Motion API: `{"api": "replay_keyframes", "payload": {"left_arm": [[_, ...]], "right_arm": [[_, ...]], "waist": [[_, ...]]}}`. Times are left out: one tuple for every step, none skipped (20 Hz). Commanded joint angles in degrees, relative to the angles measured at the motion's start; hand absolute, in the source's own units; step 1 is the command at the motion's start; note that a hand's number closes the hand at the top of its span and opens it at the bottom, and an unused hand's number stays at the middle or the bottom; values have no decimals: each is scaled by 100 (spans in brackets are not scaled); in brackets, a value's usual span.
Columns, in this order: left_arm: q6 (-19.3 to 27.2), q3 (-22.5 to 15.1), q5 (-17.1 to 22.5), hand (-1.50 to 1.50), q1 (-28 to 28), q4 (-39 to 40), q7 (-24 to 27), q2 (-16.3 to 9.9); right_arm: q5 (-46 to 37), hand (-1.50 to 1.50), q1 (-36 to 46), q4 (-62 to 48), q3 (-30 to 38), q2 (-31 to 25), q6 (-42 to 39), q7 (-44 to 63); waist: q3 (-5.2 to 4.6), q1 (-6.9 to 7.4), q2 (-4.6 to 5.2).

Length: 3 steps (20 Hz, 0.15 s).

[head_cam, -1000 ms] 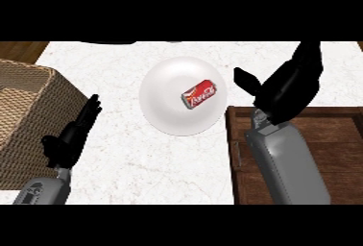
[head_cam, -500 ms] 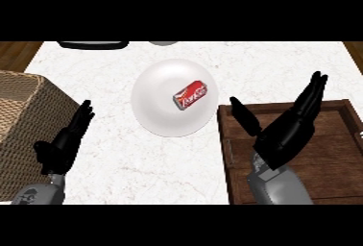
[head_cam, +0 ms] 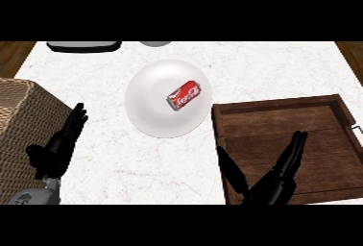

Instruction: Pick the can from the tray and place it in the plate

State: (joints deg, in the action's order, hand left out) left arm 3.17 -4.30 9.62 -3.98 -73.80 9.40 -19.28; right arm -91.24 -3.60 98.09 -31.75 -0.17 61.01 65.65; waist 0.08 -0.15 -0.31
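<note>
A red can (head_cam: 185, 94) lies on its side in the white plate (head_cam: 152, 110) at the counter's middle. To the right is the brown wooden tray (head_cam: 284, 115), with nothing inside it. My right hand (head_cam: 273, 180) is open with fingers straight, low over the tray's front left part, well apart from the can. At the lower left my left hand (head_cam: 60, 146) rests open beside the basket, fingers pointing up.
A woven wicker basket (head_cam: 18, 129) fills the left edge. At the counter's far edge are a dark flat object (head_cam: 83, 46) and a grey round thing (head_cam: 154, 43). The white marble counter (head_cam: 269, 72) shows bare behind the tray.
My right hand has pulled back from beside the plate toward the lower edge, over the tray. The view has shifted, so plate and tray sit further left. The can stays in the plate.
</note>
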Motion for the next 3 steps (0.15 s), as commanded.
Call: {"api": "replay_keyframes", "payload": {"left_arm": [[3, -14, -56, 0, 175, -97, 100, 3], [105, 22, -42, 0, -74, -35, -75, 75], [-131, 112, 42, 0, 192, -54, 89, -120]], "right_arm": [[-445, -150, -464, 52, -425, 16, 1004, 1227], [-401, -150, -749, -186, -431, 16, 1413, 1069], [-707, -150, -973, -13, -583, 16, 1363, 1082]], "waist": [[-4, -28, 0], [0, -76, 14], [-5, -65, 0]]}}
